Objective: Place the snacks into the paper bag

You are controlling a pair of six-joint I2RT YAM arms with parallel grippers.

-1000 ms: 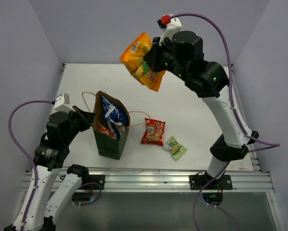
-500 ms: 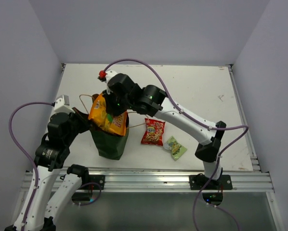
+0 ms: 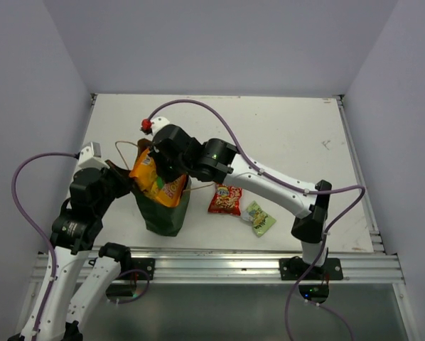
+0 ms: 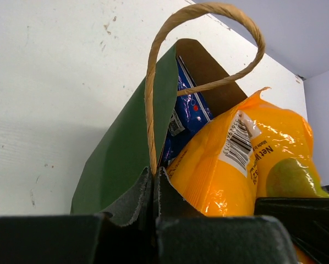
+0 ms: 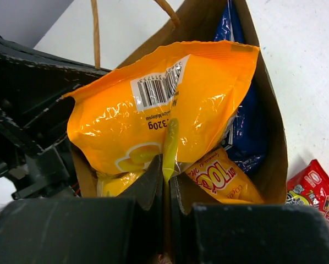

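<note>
Lowered since a moment ago, the orange packet sits half inside the paper bag, clamped by the right pincer. Right of the bag lie a red packet, then a green packet, on the counter. At the bag's rim the left pincer pinches shut; a blue packet stands inside.

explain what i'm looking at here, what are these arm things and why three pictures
These are two robot arms bolted to a table. One picture looks down from above; the other two come from a camera on each wrist. The left gripper pinches the wall of a green paper bag. The right gripper is shut on an orange packet, partly inside the bag's mouth beside a blue packet. A red packet and a small green packet lie on the table.
</note>
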